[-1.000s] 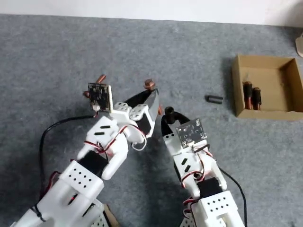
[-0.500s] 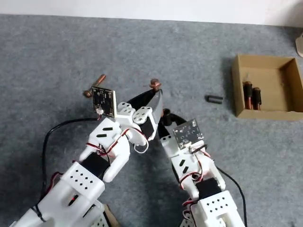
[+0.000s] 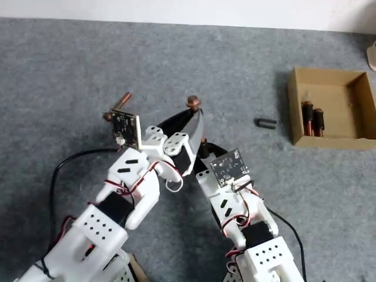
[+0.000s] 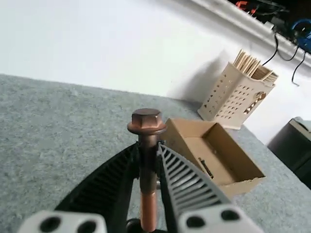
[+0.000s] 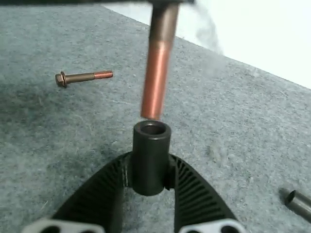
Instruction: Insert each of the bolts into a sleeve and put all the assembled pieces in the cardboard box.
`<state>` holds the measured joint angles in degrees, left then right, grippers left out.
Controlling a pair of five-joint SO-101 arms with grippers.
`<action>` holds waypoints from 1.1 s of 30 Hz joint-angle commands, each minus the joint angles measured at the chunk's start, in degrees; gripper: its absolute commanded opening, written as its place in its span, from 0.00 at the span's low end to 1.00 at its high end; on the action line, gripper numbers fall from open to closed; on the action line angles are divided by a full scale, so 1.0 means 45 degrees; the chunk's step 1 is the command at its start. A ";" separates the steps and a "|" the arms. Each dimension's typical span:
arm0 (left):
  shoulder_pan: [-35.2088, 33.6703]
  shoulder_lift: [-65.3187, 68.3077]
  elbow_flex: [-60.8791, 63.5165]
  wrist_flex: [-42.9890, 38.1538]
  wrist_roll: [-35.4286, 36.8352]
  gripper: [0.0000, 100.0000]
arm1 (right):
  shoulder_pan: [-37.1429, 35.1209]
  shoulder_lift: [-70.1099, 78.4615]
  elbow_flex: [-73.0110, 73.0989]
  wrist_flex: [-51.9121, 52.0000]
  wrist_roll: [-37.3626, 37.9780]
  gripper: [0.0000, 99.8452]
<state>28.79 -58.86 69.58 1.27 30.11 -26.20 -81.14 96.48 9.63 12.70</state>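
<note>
Gripping a black sleeve (image 5: 151,145) upright, the right gripper (image 5: 149,165) has both jaws closed against its sides, with the open mouth facing up. A copper bolt (image 4: 146,124) hangs directly above that mouth, its plain tip just short of the rim and not yet inside. The left gripper (image 4: 148,147) clamps this bolt by the shank below the flanged hex head. Beyond them, a loose bolt (image 5: 82,76) lies flat on the grey carpet (image 3: 70,59). To the robot's right, a spare sleeve (image 3: 265,123) rests on its side near the cardboard box (image 3: 358,88). Two assembled pieces (image 3: 312,117) lie side by side in the box. Farther back stands a perforated cream holder (image 4: 238,92) filled with wooden sticks.
</note>
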 commanded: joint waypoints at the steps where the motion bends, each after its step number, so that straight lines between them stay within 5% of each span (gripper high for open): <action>1: 0.0147 -0.0557 0.0088 -0.0430 -0.0117 0.01 | -0.0088 -0.0322 0.1651 -0.0029 0.0117 0.01; 33: -0.0068 -0.0518 0.1651 -0.2559 -0.0742 0.01 | -0.0147 -0.0342 0.1592 -0.0068 0.0059 0.01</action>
<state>28.70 -59.74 77.67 -8.48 26.77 -26.20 -81.14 96.48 9.63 12.70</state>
